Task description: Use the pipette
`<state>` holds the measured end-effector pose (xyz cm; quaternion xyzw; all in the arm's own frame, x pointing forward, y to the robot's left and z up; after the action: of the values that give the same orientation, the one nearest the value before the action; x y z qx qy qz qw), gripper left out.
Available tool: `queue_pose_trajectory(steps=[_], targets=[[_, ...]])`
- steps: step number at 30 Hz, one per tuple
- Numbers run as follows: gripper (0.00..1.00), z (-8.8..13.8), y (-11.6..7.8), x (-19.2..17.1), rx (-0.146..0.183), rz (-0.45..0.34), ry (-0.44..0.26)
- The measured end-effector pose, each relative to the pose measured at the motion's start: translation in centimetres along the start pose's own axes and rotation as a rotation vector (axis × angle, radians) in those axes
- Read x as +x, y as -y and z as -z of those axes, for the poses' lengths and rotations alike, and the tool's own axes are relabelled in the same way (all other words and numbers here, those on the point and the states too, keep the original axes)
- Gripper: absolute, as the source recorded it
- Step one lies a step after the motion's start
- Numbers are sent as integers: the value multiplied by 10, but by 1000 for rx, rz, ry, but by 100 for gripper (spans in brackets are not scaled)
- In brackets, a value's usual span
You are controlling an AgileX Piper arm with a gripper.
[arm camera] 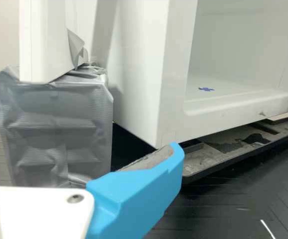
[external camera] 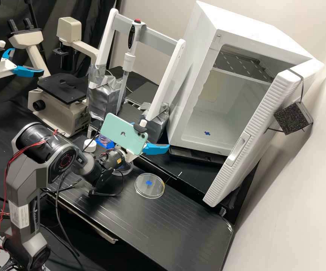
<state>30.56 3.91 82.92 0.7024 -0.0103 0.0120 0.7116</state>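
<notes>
Pipette [external camera: 129, 62] hangs w/ long axis approx vert on white stand [external camera: 153, 35], tip end down; tool [external camera: 155, 149] spread apart.

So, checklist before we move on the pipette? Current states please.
1. Pipette in its rack: ok, the pipette hangs tip down at the crossbar.
2. Hand free to grasp: ok, the hand looks open, and nothing rests against the grey pad.
3. Hand at the pipette: not ok, it's beside the rack's wrapped foot, away from the shaft.
4. Hand clear of the white cabinet: cannot tell, the finger overlaps its corner in the wrist view; gap unclear.
5. Dish in place: ok, the round dish lies flat on the black board.
6. Liquid in dish: cannot tell.
</notes>
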Motion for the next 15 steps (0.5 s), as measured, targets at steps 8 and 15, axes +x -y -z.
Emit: queue_pose_trajectory(steps=[8,15], targets=[[100,0,0,0,0,-1,-1],[100,-2,-4,-19,19,2,-4]])
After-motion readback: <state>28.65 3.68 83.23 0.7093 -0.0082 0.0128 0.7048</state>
